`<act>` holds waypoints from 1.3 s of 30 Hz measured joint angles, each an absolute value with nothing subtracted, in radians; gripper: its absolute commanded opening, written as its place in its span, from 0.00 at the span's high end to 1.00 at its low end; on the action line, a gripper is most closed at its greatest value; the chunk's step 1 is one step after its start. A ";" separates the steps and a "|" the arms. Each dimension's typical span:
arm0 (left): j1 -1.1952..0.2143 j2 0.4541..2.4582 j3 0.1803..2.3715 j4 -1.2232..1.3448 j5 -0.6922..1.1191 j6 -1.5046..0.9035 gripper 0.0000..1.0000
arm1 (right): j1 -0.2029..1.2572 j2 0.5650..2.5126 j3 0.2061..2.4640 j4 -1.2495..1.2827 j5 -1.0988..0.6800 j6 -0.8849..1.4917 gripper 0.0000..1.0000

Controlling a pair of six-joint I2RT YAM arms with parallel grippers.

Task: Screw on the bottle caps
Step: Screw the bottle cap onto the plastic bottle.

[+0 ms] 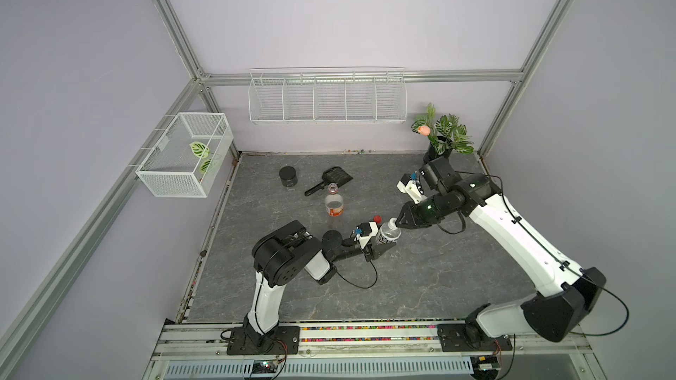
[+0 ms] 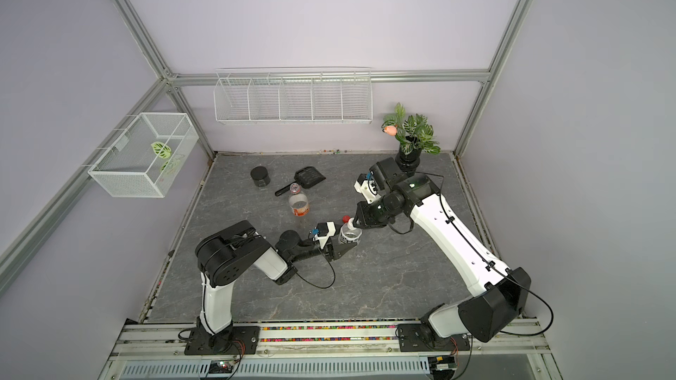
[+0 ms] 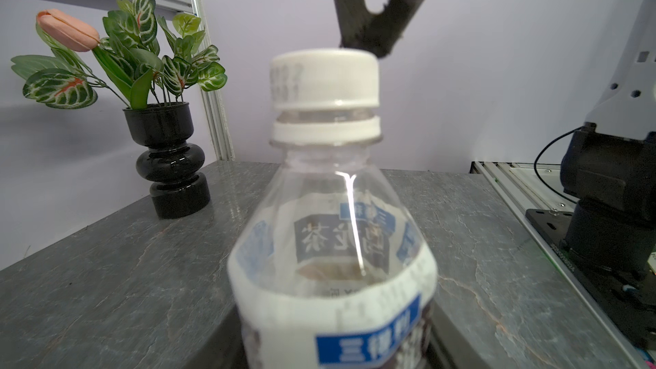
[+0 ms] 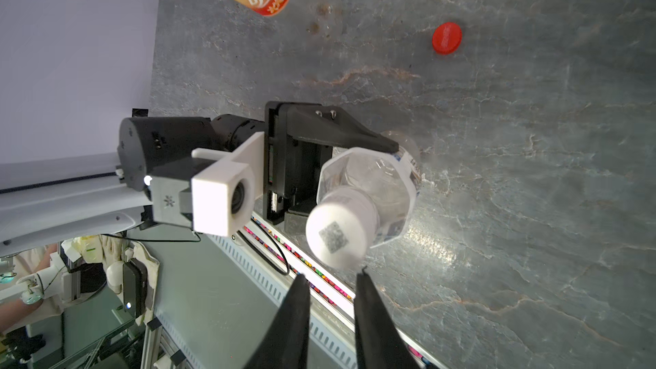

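White cap sits on the neck of the short bottle, so the first part of the job looks almost done. A thin strip of bare neck shows between the cap and the white ring under it. I think it may need a few more turns, but I cannot tell how tight it is. The left tool is squeezing the sides of this bottle and holding it in place near the middle of the surface. The right tool is right by the cap's top edge. Its two fingers are a little apart and there is nothing between them. The red cap is not done yet. It lies flat on the surface with its closed top up, just beside the short bottle near the middle. The tall bottle with the orange-red band has no cap on. It stands farther back and to the left, apart from both tools. Both bottles stand straight up. Their long way runs up and down, and their necks point at the ceiling.
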State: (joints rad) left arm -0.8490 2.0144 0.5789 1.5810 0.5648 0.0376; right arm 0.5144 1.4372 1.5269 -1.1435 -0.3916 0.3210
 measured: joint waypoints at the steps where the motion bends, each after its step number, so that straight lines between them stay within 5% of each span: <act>1: -0.849 2.014 0.579 1.581 0.565 0.038 0.49 | 0.511 1.441 1.537 -1.140 -0.394 0.320 0.73; 13: -0.849 2.014 0.579 1.581 0.564 0.038 0.49 | 0.495 1.546 1.568 -1.102 -0.414 0.310 0.75; 39: -0.852 2.016 0.579 1.583 0.561 0.038 0.49 | 0.532 1.442 1.481 -1.137 -0.376 0.362 0.76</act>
State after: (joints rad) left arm -0.8520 2.0159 0.5785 1.5826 0.5613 0.0380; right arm 0.5323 1.4422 1.4811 -1.1366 -0.3756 0.3622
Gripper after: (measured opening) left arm 0.576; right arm 0.233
